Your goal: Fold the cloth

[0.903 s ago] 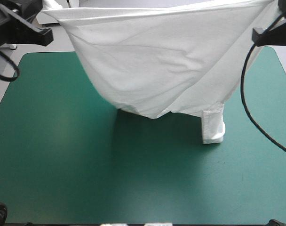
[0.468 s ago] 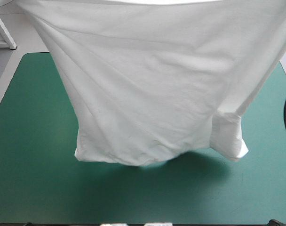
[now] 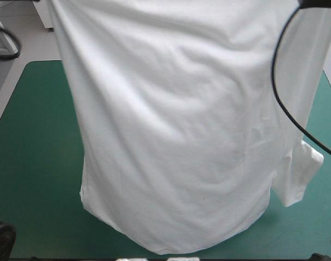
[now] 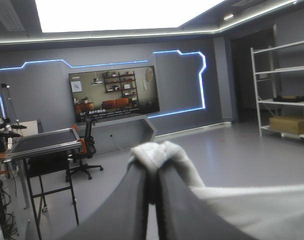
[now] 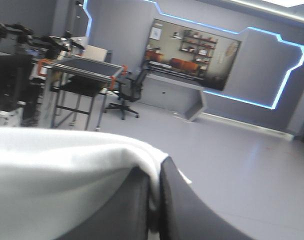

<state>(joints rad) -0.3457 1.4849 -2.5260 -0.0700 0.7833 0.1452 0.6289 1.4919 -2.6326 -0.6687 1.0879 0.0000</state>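
Note:
The white T-shirt hangs spread out in the air, held up by its top edge above the high view's frame. Its lower hem sags near the table's front edge, and one sleeve dangles at the right. My left gripper is raised level with the room, shut on a bunched corner of the T-shirt. My right gripper is also raised, shut on the T-shirt, whose cloth stretches away to one side. Neither gripper's fingers show in the high view.
The teal-green table shows to the left of the hanging shirt and in a strip at the right. Its left edge and far left corner are in sight.
The T-shirt has swung toward the table's front and now hangs lower and fuller in view, its hem nearer the front edge. Parts of the arms show at the edges of the high view.

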